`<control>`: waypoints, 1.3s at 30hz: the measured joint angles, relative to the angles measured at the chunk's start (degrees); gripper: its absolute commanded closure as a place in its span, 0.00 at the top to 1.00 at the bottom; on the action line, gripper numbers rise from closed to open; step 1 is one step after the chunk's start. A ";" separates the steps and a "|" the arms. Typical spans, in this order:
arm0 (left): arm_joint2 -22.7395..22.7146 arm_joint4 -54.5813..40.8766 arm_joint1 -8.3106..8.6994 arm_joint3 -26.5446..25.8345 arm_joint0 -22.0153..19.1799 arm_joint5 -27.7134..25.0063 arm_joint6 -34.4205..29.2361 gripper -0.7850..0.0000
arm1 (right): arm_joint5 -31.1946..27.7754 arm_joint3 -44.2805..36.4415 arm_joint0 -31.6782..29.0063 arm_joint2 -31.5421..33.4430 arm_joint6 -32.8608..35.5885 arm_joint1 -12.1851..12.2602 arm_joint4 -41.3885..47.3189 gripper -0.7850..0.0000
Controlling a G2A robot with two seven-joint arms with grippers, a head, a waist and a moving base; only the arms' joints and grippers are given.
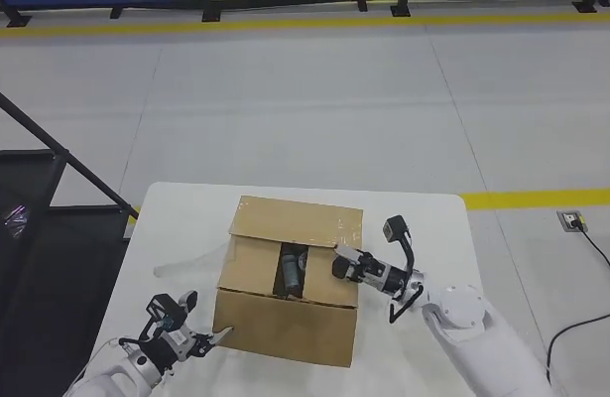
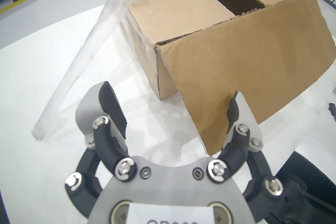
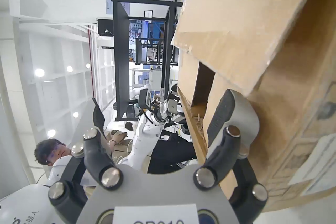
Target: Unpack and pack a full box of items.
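Observation:
A brown cardboard box (image 1: pixel 285 323) stands in the middle of the white table (image 1: pixel 185 223). Its top flaps are partly apart, and dark items (image 1: pixel 291 273) show through the gap. My left gripper (image 1: pixel 203 337) is open at the box's near left corner. In the left wrist view the hanging front flap (image 2: pixel 249 64) has its lower corner between the fingers of the left gripper (image 2: pixel 173 114). My right gripper (image 1: pixel 340 266) is open at the right edge of the box top. In the right wrist view one fingertip (image 3: pixel 225 114) of the right gripper (image 3: pixel 160 117) rests against a flap of the box (image 3: pixel 262 25).
A see-through plastic strip (image 2: pixel 86 59) leans from the box's left top edge down to the table. A black frame with netting (image 1: pixel 27 238) stands left of the table. Bare tabletop lies to the left of the box and beyond it.

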 measured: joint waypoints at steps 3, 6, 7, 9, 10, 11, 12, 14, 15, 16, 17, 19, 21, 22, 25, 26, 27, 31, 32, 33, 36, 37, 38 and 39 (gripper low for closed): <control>0.00 0.00 0.00 0.00 0.00 0.00 0.00 1.00 | -0.61 1.15 1.60 -0.78 -4.20 -0.79 -0.91 1.00; 0.00 0.00 0.00 0.00 0.00 0.00 0.00 1.00 | -2.96 0.55 2.75 -1.05 -8.52 -1.50 -2.11 1.00; 0.00 0.00 0.00 0.00 0.00 0.00 0.00 1.00 | -3.19 0.30 3.16 -1.11 -9.79 -1.65 -3.07 1.00; 0.00 0.00 0.00 0.00 0.00 0.00 0.00 1.00 | -2.84 -0.31 4.36 -1.19 -13.58 -2.01 -6.29 1.00; 0.00 0.00 0.00 0.00 0.00 0.00 0.00 1.00 | -2.08 -0.55 4.98 -1.26 -15.96 -2.16 -8.51 1.00; 0.00 0.00 0.00 0.00 0.00 0.00 0.00 1.00 | -0.94 -0.90 5.61 -1.48 -18.72 -2.35 -11.23 1.00; 0.00 0.00 0.00 0.00 0.00 0.00 0.00 1.00 | 0.82 -1.49 6.43 -2.06 -22.23 -2.68 -14.66 1.00; 0.00 0.00 0.00 0.00 0.00 0.00 0.00 1.00 | 3.41 -1.57 7.97 -3.13 -25.89 -3.28 -18.20 1.00; 0.00 0.00 0.00 0.00 0.00 0.00 0.00 1.00 | 4.55 -1.05 8.97 -3.63 -27.05 -3.60 -19.39 1.00; 0.00 0.00 0.00 0.00 0.00 0.00 0.00 1.00 | 5.87 0.18 10.46 -4.35 -28.17 -4.07 -20.47 1.00; 0.00 0.00 0.00 0.00 0.00 0.00 0.00 1.00 | 6.54 1.36 11.65 -4.96 -28.56 -4.48 -20.72 1.00; 0.00 0.00 0.00 0.00 0.00 0.00 0.00 1.00 | 6.78 4.90 14.52 -6.34 -29.71 -5.54 -20.78 1.00; 0.00 0.00 0.00 0.00 0.00 0.00 0.00 1.00 | 6.52 8.86 17.03 -7.95 -32.06 -6.69 -21.59 1.00; 0.00 0.00 0.00 0.00 0.00 0.00 0.00 1.00 | 6.43 10.61 17.99 -8.69 -32.79 -7.22 -21.61 1.00; 0.00 0.00 0.00 0.00 0.00 0.00 0.00 1.00 | 6.82 16.55 20.94 -11.22 -34.13 -9.09 -21.32 1.00; 0.00 0.00 0.00 0.00 0.00 0.00 0.00 1.00 | 6.98 18.30 21.73 -11.95 -34.25 -9.67 -21.09 1.00; 0.00 0.00 0.00 0.00 0.00 0.00 0.00 1.00 | 7.41 20.67 22.81 -12.90 -34.47 -10.42 -21.14 1.00; 0.00 0.00 0.00 0.00 0.00 0.00 0.00 1.00 | 7.44 27.74 25.71 -15.12 -34.80 -12.78 -20.25 1.00; 0.00 0.00 0.00 0.00 0.00 0.00 0.00 1.00 | 6.96 29.14 26.22 -15.35 -34.83 -13.24 -19.89 1.00; 0.00 0.00 0.00 0.00 0.00 0.00 0.00 1.00 | 6.11 30.75 26.77 -15.50 -34.90 -13.76 -19.43 1.00; 0.00 0.00 0.00 0.00 0.00 0.00 0.00 1.00 | 3.06 32.98 27.54 -15.32 -35.14 -14.64 -18.84 1.00; 0.00 0.00 0.00 0.00 0.00 0.00 0.00 1.00 | 1.68 32.88 27.55 -15.10 -35.04 -14.74 -18.73 1.00; 0.00 0.00 0.00 0.00 0.00 0.00 0.00 1.00 | 0.02 32.35 27.36 -14.78 -34.74 -14.77 -18.53 1.00; 0.00 0.00 0.00 0.00 0.00 0.00 0.00 1.00 | -2.58 31.03 26.78 -14.21 -33.66 -14.70 -17.91 1.00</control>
